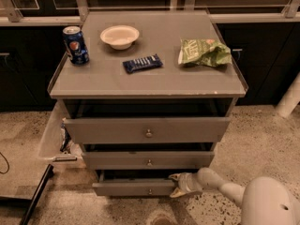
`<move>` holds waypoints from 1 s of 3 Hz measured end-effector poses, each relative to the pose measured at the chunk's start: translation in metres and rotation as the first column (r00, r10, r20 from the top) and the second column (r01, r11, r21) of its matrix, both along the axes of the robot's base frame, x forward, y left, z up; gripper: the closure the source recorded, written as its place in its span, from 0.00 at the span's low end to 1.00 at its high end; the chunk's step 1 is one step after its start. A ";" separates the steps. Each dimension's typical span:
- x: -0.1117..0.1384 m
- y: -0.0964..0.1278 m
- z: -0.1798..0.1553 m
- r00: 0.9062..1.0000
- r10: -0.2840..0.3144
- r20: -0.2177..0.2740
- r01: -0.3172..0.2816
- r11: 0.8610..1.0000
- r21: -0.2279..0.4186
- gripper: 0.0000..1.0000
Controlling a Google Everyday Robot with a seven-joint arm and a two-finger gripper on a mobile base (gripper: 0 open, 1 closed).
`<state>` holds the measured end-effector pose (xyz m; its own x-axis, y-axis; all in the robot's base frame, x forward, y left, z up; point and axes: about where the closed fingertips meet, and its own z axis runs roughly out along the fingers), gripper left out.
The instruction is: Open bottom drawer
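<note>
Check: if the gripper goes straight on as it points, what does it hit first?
The gripper, down low, points left at the right end of the bottom drawer front. It would meet that front first. It may already touch it, but depth is unclear.

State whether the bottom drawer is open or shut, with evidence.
Partly open: the bottom drawer front juts forward, dark gap above it. The tool is at its right end.

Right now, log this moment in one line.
gripper: at right end of bottom drawer front | drawer: partly out | knob: untouched
</note>
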<state>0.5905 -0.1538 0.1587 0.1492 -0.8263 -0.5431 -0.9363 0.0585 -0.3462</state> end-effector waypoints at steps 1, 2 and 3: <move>-0.011 -0.004 0.001 1.000 0.007 -0.009 -0.007 0.999 0.036 0.17; -0.036 -0.015 0.011 1.000 0.014 0.001 -0.014 0.998 0.062 0.42; -0.061 -0.024 0.020 1.000 0.013 0.014 -0.015 0.997 0.076 0.64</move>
<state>0.5298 -0.1783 0.1786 0.1682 -0.7804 -0.6023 -0.9325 0.0721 -0.3539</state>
